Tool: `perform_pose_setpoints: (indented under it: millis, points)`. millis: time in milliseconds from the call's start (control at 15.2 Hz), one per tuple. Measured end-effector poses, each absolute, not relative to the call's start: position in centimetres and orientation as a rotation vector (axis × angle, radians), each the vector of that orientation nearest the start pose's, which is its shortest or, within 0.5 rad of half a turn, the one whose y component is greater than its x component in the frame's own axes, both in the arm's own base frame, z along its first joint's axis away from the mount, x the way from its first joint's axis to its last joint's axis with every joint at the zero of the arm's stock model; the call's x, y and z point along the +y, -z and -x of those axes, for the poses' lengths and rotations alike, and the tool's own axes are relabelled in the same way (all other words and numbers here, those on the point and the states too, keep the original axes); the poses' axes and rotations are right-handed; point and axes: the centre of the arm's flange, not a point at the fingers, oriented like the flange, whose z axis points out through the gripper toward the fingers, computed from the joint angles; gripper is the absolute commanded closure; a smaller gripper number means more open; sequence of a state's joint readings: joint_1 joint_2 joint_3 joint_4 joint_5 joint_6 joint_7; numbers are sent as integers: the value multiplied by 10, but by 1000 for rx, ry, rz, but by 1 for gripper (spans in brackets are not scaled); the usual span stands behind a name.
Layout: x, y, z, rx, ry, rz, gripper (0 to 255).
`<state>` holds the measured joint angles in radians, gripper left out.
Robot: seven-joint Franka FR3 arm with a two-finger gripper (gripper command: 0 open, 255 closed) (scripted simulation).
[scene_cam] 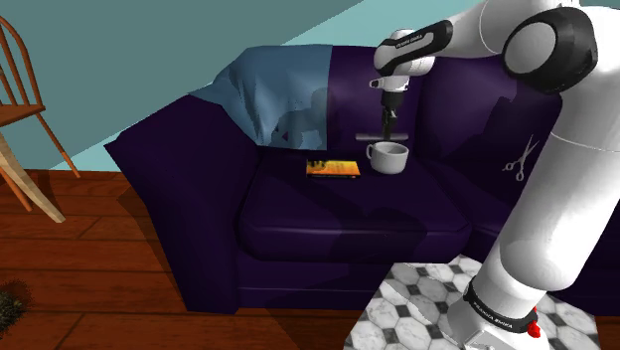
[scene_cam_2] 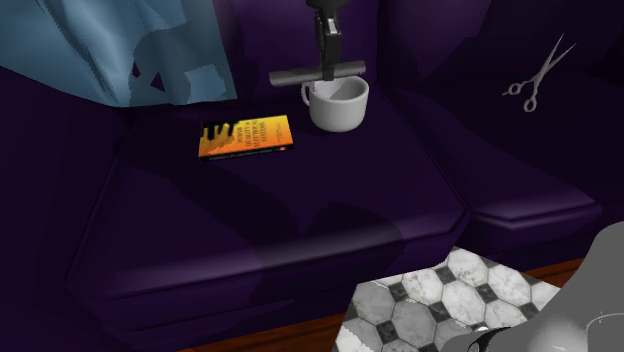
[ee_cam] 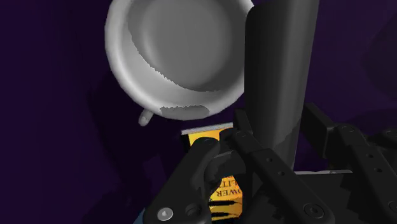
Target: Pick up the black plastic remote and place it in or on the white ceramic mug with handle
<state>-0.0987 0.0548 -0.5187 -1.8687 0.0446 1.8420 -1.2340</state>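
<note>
On the purple sofa (scene_cam: 328, 214), seat cushion, listed by bulk:

1. White arm (scene_cam: 537, 149), reaching in from its tiled stand (scene_cam: 417, 308).
2. Blue blanket (scene_cam: 268, 89), draped over the backrest.
3. Wooden chair (scene_cam: 20, 89), on the floor, well apart.
4. Orange book (scene_cam_2: 246, 137), flat on the cushion, just beside the mug.
5. White mug (scene_cam_2: 335, 108), upright, mouth open, nothing inside.
6. Dark grey remote (scene_cam_2: 300, 76), lying level just over the mug's rim; whether it touches cannot be told.
7. Scissors (scene_cam_2: 535, 80), on the next cushion (no part in the task).
8. Gripper (scene_cam_2: 325, 72), fingers clamped on the remote near its middle, pointing straight down.

Step in hand: setting down. The remote looks longer than the mug's mouth, so it will likely bridge the rim rather than drop in. It overhangs more toward the book; shift it slightly away from the book, lower until both rim edges bear it, then release gently.
</note>
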Motion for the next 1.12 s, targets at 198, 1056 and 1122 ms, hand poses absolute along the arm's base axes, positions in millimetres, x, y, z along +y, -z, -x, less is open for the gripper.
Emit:
perform_pose_setpoints:
  millis: [198,1056,1122]
  points:
    - [-360,-480,-462,-912,-49,2934,255]
    - [-409,-432,-464,-915,-49,2933,255]
    - [-408,-427,-464,-915,-49,2933,255]
